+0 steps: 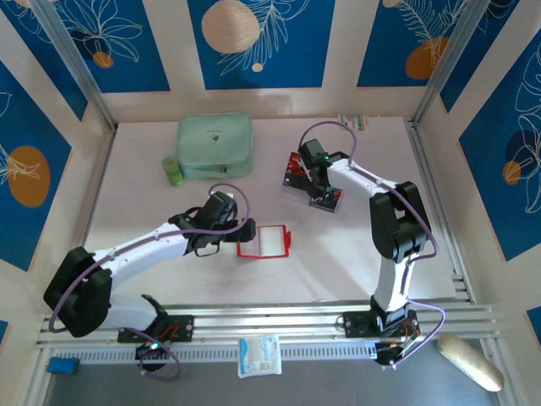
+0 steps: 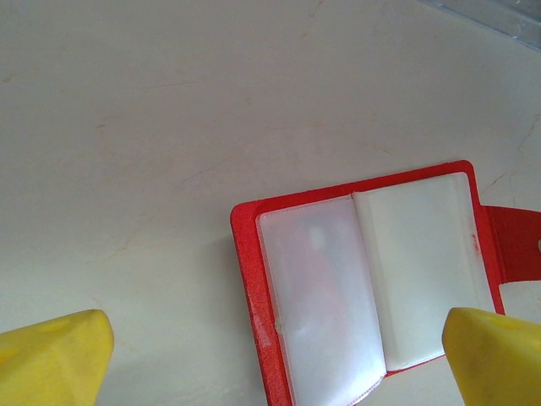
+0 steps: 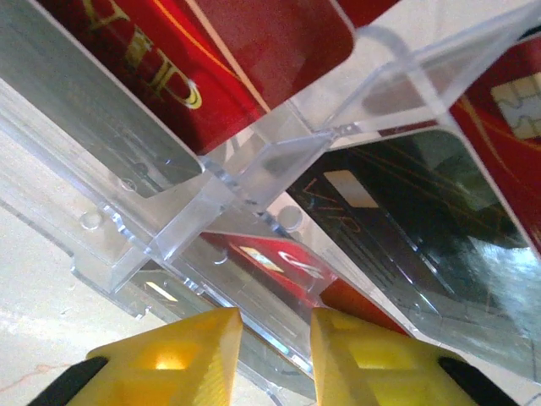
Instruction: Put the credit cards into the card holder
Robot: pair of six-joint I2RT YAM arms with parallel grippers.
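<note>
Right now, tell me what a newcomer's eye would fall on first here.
The red card holder lies open at the centre of the table, with the left gripper open at its left side. Further back right, the right gripper sits over red and black credit cards in a clear plastic rack. A mint-green case lies back left.

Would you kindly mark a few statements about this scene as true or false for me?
1. The card holder lies open on the table. True.
2. The left gripper is shut on the holder. False: its fingers stand wide apart.
3. The credit cards lie close in front of the right gripper. True.
4. The mint-green zip case touches the card holder. False: they lie apart, with bare table between them.
</note>
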